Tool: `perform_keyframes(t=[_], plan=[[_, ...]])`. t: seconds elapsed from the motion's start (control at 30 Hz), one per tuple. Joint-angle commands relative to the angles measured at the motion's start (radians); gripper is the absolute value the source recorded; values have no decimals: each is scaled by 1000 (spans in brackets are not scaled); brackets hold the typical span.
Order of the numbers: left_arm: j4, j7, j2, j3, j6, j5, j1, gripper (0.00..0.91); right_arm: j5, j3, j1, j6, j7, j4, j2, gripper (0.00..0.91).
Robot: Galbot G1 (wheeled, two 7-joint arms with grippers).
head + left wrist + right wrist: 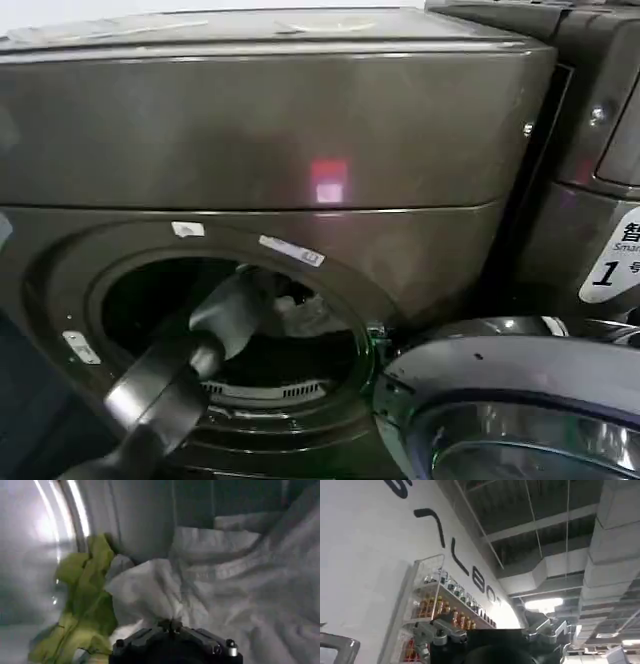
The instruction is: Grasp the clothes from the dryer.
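Nearest us in the head view, the open door [510,400] sits low right and the left arm [160,395] runs up through the porthole of the dryer [300,130]. Inside the drum, the left gripper [171,625] looks clenched on a pinch of the clothes [210,580], though its fingertips are partly buried, and the yellow-green piece [87,600] lies beside the white fabric. Farther off, the right gripper [490,630] points at a wall shelf [445,600] and ceiling, released.
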Motion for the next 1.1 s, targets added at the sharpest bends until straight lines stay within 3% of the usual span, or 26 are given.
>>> perform_keyframes(t=[0.03, 0.1, 0.33, 0.53, 0.7, 0.93, 1.1], plan=[[-329, -174, 53, -253, 67, -124, 191, 0, -1, -3, 2, -1, 0, -1, -3, 907], [-458, -247, 60, -300, 93, -162, 252, 0, -2, -5, 4, -1, 1, -1, -3, 907], [-637, -565, 19, -454, 93, -208, 388, 0, -7, -11, 8, 1, 1, -7, 1, 907], [-797, -762, -9, -542, 14, -269, 508, 0, -7, -11, 10, 10, 0, -14, 1, 907], [-940, -836, -19, -580, -72, -297, 609, 0, -7, -10, 9, 17, -9, -6, 6, 907], [-1080, -856, -21, -575, -75, -321, 707, 0, -31, 0, -2, 54, -40, 1, 11, 907], [-1086, -853, -23, -564, -68, -311, 713, 0, -25, 6, -14, 83, -39, -3, 11, 907]])
